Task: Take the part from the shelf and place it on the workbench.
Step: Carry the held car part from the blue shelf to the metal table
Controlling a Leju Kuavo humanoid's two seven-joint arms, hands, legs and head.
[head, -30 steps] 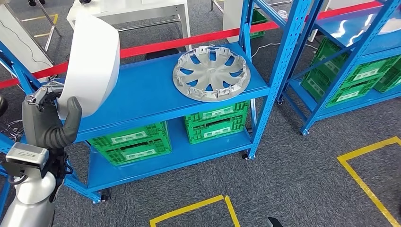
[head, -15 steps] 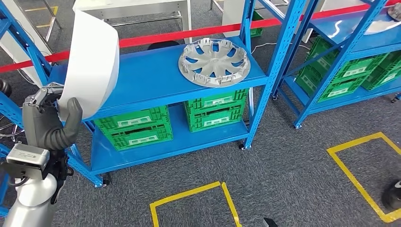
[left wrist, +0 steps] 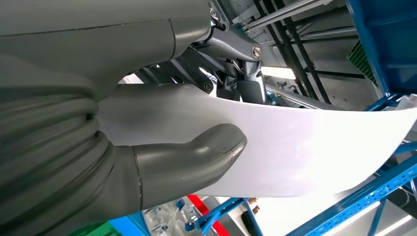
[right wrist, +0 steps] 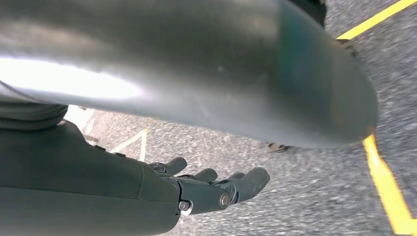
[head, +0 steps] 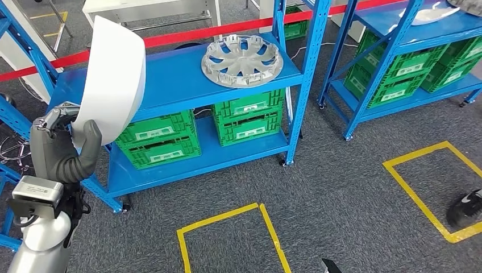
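Note:
The part is a large white curved panel, standing upright at the left of the head view. My left hand grips its lower edge, the thick thumb pressed on the near face. In the left wrist view the thumb lies across the white part and my left hand has darker fingers behind the panel. The part is off the blue shelf and in front of its left end. My right hand hangs over the grey floor, fingers stretched out, holding nothing.
A silver hubcap lies on the shelf's top board, with green crates on the board below. A second blue shelf with crates stands to the right. Yellow floor marks and a person's shoe are on the grey carpet.
The whole picture has shifted: the camera moved, so the shelves sit higher and further left and more floor shows. My left hand still holds the white part the same way.

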